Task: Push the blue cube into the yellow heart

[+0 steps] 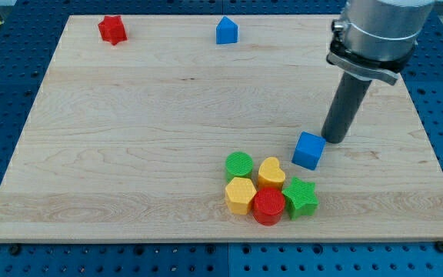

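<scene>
While the blue cube (308, 150) sits close to the yellow heart (271, 172), the two are not yet touching; a thin strip of bare bench (129, 138) shows between them. Task judged as mostly done but unfinished: the last short push is left.

Position of task pieces: cube lies right of centre, in the half toward the bench's bottom edge. Heart lies just down and to the left of it, at the upper right of a tight cluster. Cluster holds a green cylinder (239, 165), a yellow hexagon (240, 195), a red cylinder (268, 206) and a green star (300, 198), all packed against or nearly against the heart.

Elsewhere: a red star (112, 29) near the top left corner, and a blue house-shaped block (226, 31) along the top edge, both well apart from the work.

Arm pose: rod comes down from the top right, roughly upright. My tip (334, 139) rests just beside the cube's upper right side, touching or nearly so; contact cannot be confirmed. Tip, cube and heart fall on about one line, so a push down-left looks right.

No hand on this rig, only the rod; nothing is held, nothing opens or closes.

Risk noted: a firm shove may scatter the cluster.
</scene>
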